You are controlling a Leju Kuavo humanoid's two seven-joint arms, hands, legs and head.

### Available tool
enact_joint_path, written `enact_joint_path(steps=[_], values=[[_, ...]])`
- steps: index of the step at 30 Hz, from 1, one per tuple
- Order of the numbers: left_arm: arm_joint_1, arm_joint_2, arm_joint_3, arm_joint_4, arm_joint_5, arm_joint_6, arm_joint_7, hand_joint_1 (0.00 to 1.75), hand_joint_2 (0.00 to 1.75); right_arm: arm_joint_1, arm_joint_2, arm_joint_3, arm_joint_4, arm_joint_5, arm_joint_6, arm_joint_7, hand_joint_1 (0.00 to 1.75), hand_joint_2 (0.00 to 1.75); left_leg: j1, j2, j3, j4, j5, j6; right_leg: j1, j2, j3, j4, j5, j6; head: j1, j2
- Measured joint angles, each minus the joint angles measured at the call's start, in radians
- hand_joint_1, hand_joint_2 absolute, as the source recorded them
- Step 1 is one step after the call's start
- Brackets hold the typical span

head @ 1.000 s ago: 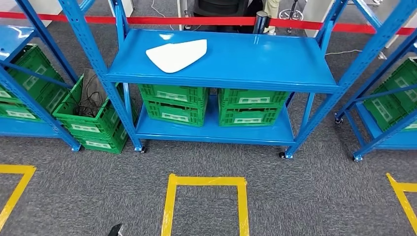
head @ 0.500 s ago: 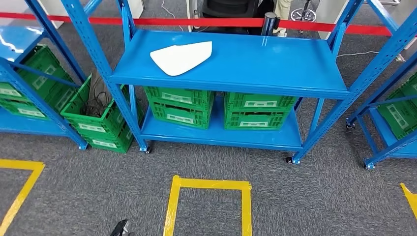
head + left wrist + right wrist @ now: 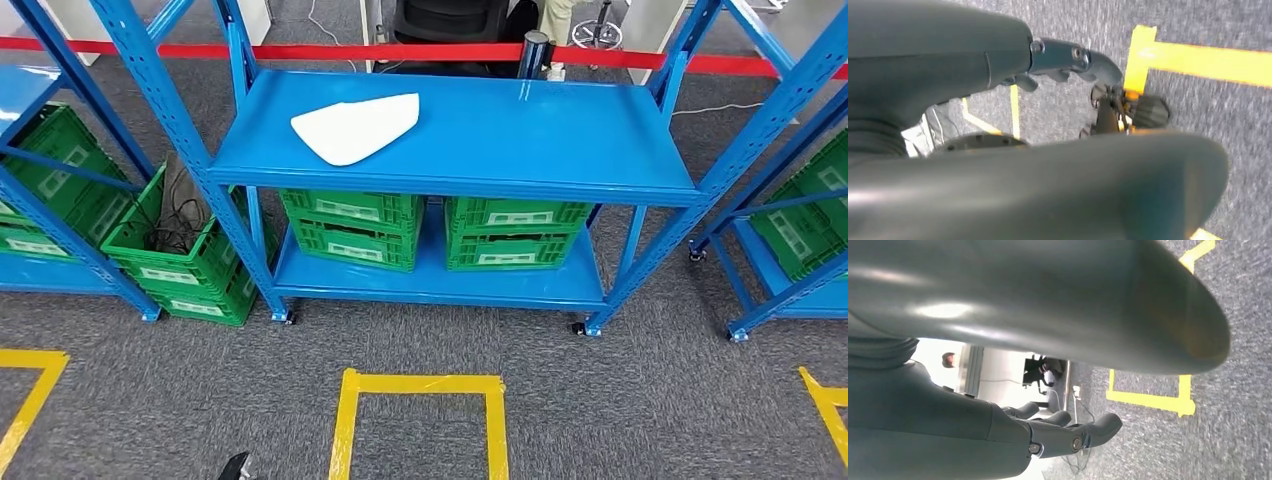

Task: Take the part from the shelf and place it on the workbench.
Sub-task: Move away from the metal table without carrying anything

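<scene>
While the blue steel two-tier shelf unit (image 3: 560,130) stands straight ahead across grey carpet, the workbench can't be placed from here; flanking blue racks hold green plastic crates, two more pairs of stacked green crates (image 3: 430,230) sit on the lower tier, one green crate with black cables (image 3: 180,240) on the floor to the left; red barrier tape (image 3: 400,50) runs behind; yellow tape square (image 3: 420,420) marked on the carpet between robot and shelf; the flat white rounded-wedge part (image 3: 357,127) lies on the top tier, left of centre, nothing touching it; so the part is on the shelf, not on any workbench; pick, carry and place all remain as far as this shows; left hand (image 3: 1068,57) hangs over the carpet near yellow tape, fingers loosely apart, holding nothing; right hand (image 3: 1068,432) likewise hanging, fingers apart and lightly curled, nothing in it; both hands well apart from the part, so closing the distance to the shelf looks needed before any reach.
</scene>
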Motion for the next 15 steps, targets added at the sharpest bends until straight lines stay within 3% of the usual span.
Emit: enact_joint_path(steps=[3, 4, 5, 6, 8, 9, 11, 15], values=[[-0.001, 0.000, 0.000, 0.000, 0.000, 0.000, 0.000, 0.00, 0.00, 0.001, 0.000, 0.000, 0.000, 0.000, 0.000, 0.000, 0.00, 0.00, 0.000, 0.001, 0.005, -0.003, -0.006, 0.011, -0.007, -0.001, -0.104, 0.187, -0.076, 0.013, 0.017, 0.000], [0.000, 0.000, 0.000, 0.000, 0.000, 0.000, 0.000, 0.00, 0.00, 0.002, 0.000, 0.001, 0.000, 0.000, 0.000, 0.000, 0.00, 0.00, -0.001, 0.001, 0.007, -0.003, -0.009, 0.013, -0.010, -0.001, -0.138, 0.239, -0.086, 0.015, 0.019, 0.000], [0.001, 0.000, 0.000, 0.000, 0.000, 0.000, 0.000, 0.00, 0.00, 0.004, 0.000, 0.001, 0.000, 0.000, 0.000, 0.000, 0.00, 0.00, -0.001, 0.000, 0.011, -0.003, -0.013, 0.013, -0.011, -0.001, -0.156, 0.257, -0.075, 0.016, 0.021, 0.000], [0.001, 0.000, 0.000, 0.000, 0.000, 0.000, 0.000, 0.00, 0.00, 0.005, 0.001, 0.001, 0.000, 0.000, 0.000, 0.000, 0.00, 0.00, -0.001, -0.001, 0.017, -0.003, -0.017, 0.012, -0.012, -0.001, -0.155, 0.234, -0.044, 0.015, 0.024, 0.000], [0.001, 0.000, 0.000, 0.000, 0.001, -0.001, -0.001, 0.00, 0.00, 0.007, 0.000, 0.002, 0.000, 0.000, 0.000, 0.000, 0.00, 0.00, -0.001, -0.004, 0.027, -0.003, -0.027, 0.007, -0.013, -0.001, -0.111, 0.106, 0.042, 0.009, 0.032, 0.000], [0.001, 0.000, 0.000, 0.000, 0.002, -0.001, -0.001, 0.00, 0.00, 0.007, 0.000, 0.003, 0.000, 0.000, 0.000, 0.000, 0.00, 0.00, -0.003, -0.004, 0.029, -0.003, -0.033, 0.003, -0.011, -0.001, -0.083, 0.043, 0.068, 0.005, 0.036, 0.000], [0.000, 0.002, 0.000, 0.000, 0.004, -0.001, -0.003, 0.00, 0.00, 0.005, 0.000, 0.006, 0.000, 0.000, 0.000, 0.000, 0.00, 0.00, -0.004, -0.004, 0.027, -0.004, -0.041, -0.007, -0.006, 0.000, -0.054, -0.012, 0.077, -0.005, 0.037, 0.000], [0.000, 0.008, 0.000, 0.000, 0.006, -0.001, -0.003, 0.00, 0.00, 0.005, 0.001, 0.009, 0.000, 0.000, 0.000, 0.000, 0.00, 0.00, -0.002, -0.002, 0.033, 0.014, -0.061, -0.026, -0.007, 0.000, -0.029, -0.034, 0.077, -0.028, 0.027, 0.000]])
